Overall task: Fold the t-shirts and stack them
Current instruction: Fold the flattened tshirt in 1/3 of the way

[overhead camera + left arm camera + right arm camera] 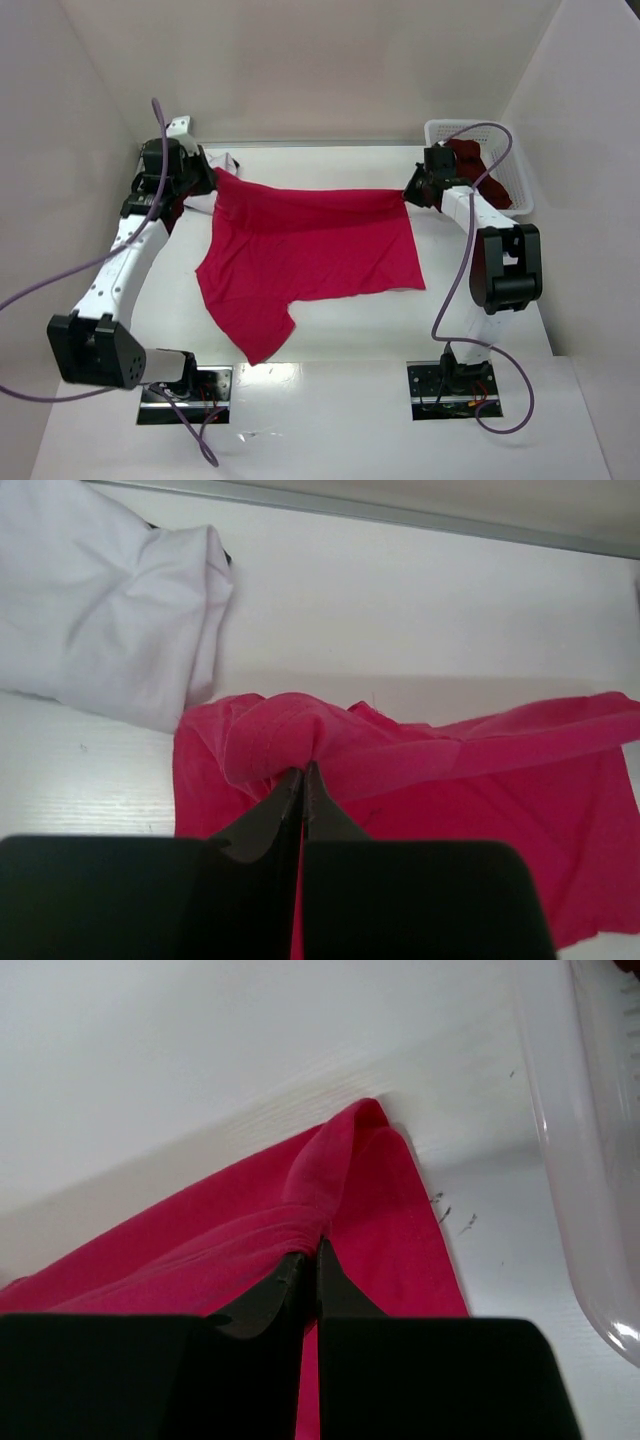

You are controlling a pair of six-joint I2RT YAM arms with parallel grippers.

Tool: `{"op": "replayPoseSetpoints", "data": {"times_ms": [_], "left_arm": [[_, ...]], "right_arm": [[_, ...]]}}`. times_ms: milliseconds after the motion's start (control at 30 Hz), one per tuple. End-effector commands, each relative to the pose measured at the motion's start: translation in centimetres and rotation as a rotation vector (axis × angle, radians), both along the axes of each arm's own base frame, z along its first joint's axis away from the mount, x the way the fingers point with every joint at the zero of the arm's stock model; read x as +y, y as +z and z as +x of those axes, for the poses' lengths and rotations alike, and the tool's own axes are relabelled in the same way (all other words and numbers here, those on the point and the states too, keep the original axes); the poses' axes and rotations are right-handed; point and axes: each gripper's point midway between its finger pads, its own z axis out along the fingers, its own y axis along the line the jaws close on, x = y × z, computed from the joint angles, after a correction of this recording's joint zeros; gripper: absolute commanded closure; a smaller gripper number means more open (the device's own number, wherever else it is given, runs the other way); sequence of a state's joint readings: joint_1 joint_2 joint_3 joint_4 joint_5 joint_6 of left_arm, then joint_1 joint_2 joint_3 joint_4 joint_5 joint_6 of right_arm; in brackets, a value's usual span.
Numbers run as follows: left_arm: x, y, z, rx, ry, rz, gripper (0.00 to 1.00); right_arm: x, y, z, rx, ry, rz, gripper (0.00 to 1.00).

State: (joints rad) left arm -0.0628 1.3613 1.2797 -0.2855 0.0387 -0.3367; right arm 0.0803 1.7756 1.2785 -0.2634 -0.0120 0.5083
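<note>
The crimson-red t-shirt [305, 250] is stretched across the table's far half and hangs down toward the near side. My left gripper [208, 176] is shut on its far left corner; the pinched cloth [300, 742] bunches at the fingertips. My right gripper [410, 192] is shut on its far right corner [335, 1175]. The white t-shirt [110, 610] lies crumpled at the far left, also seen in the top view [222, 162]. The dark maroon t-shirt [472, 160] sits in the basket.
A white lattice basket [520, 190] stands at the far right; its wall [590, 1160] is close to my right gripper. White walls enclose the table on three sides. Purple cables loop from both arms.
</note>
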Motion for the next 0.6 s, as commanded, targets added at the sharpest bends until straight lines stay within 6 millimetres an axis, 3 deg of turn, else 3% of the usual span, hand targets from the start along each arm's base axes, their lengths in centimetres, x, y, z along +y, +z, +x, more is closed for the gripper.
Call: {"op": "replayPoseSetpoints", "data": {"times_ms": [0,200,467,500,567], "left_arm": [[-0.8,-0.3,-2.2,0.002,-0.010,-0.061,1.00],[-1.5,-4.9,-6.1,0.119,-0.041,-0.077,1.00],[-2.1,-8.0,-8.8,0.192,-0.048,-0.088,1.00],[-2.1,-7.7,-8.9,0.184,-0.044,-0.097,1.00],[-2.4,-9.1,-9.5,0.220,-0.047,-0.101,1.00]], "right_arm": [[-1.5,1.5,-0.1,-0.056,-0.051,-0.015,1.00],[-1.5,-0.4,-1.1,-0.003,-0.064,-0.006,1.00],[-1.4,-1.0,-3.2,0.022,-0.101,0.030,1.00],[-1.5,-1.4,-3.8,0.031,-0.101,0.029,1.00],[-1.5,-1.7,-4.4,0.042,-0.109,0.035,0.99]]}}
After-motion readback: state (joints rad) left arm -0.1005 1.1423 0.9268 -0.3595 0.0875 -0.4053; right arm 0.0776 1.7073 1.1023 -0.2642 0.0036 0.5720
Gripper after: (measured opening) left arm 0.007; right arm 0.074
